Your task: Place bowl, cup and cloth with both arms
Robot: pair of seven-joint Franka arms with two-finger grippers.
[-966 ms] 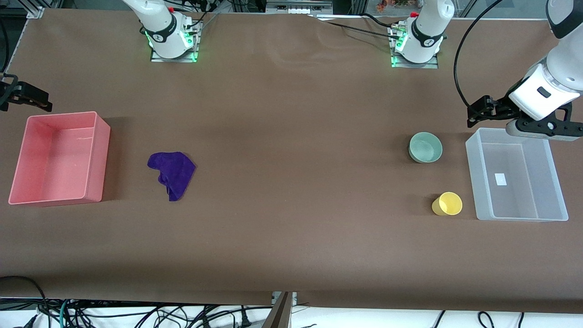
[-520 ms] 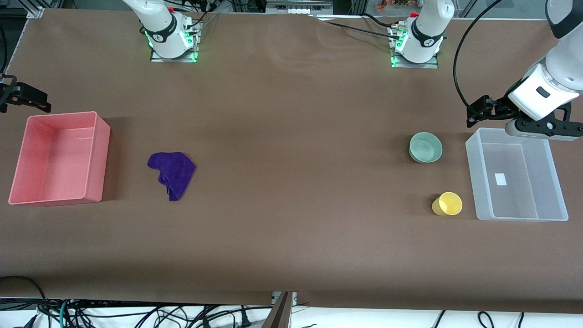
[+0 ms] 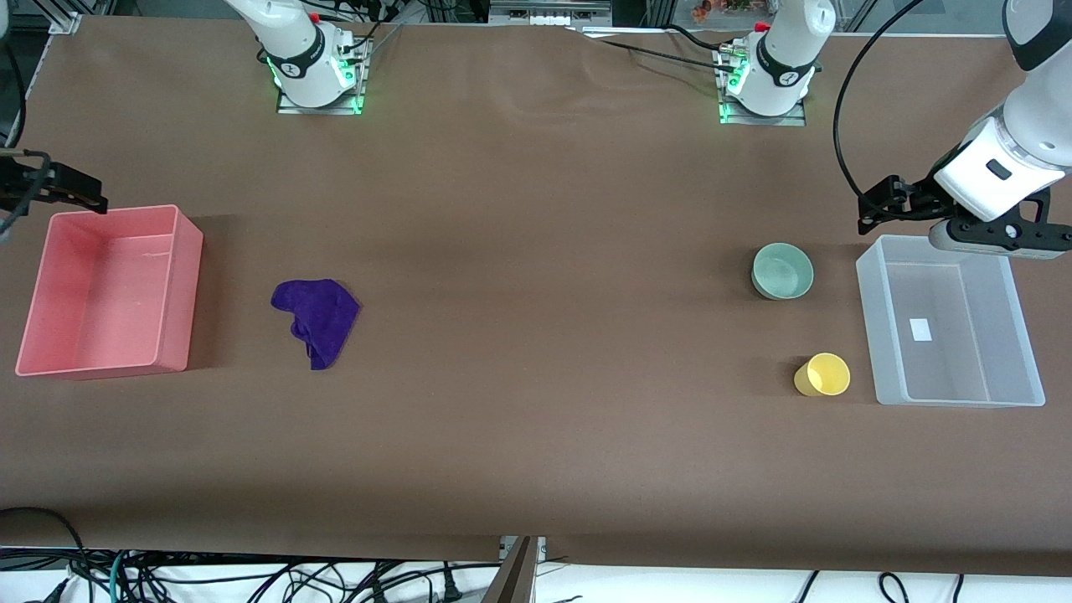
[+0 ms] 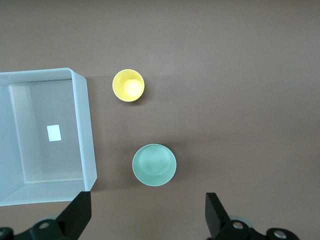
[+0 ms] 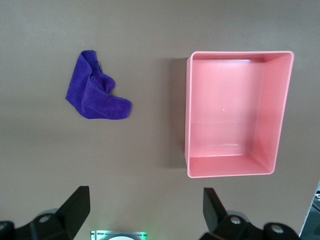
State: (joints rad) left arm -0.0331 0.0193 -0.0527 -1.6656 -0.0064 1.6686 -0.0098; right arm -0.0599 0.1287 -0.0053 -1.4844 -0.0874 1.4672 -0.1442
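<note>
Two grippers open, nothing held. Right gripper (image 3: 71,191) has shifted, I think, over the pink bin (image 3: 180,285) corner; left gripper (image 3: 875,209) unchanged by the clear bin (image 3: 867,318). Cloth (image 3: 318,318), bowl (image 3: 782,270), cup (image 3: 824,374) untouched mid-table: placing not started.

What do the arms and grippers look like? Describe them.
Both arms are white with black joint bands, on metal base plates lit green, trailing black cables. The left gripper and right gripper are black, each with two flat fingers.
</note>
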